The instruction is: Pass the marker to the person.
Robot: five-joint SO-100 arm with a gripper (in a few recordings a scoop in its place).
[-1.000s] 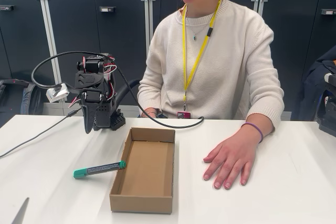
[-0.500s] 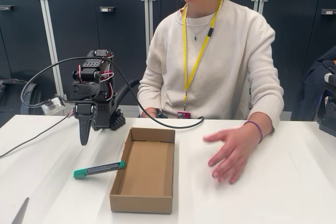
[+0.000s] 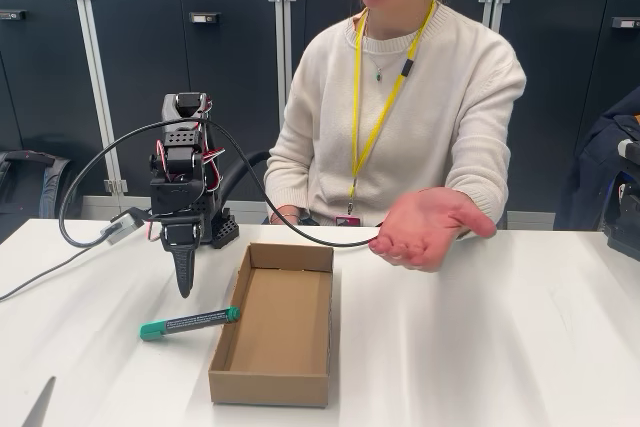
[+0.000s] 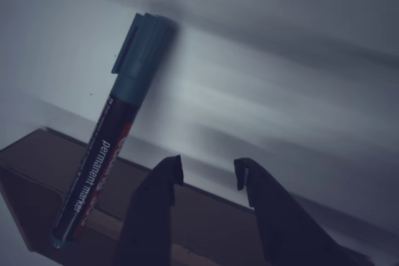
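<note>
White tabletop [image 3: 520, 347] carries an open cardboard box [image 3: 275, 325]. The person [image 3: 400, 107] sits behind it, one hand [image 3: 425, 227] raised palm-up. End effector [image 4: 207, 175] hangs empty, fingers apart, above the marker [image 3: 188, 323], which lies propped on the box's left rim in the fixed view.

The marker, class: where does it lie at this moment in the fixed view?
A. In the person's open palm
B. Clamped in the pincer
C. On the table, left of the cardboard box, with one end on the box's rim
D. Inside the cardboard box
C: the marker lies with its cap end on the white table, just left of the cardboard box, and its other end on the box's left rim, with the pincer above it, not touching.
</note>
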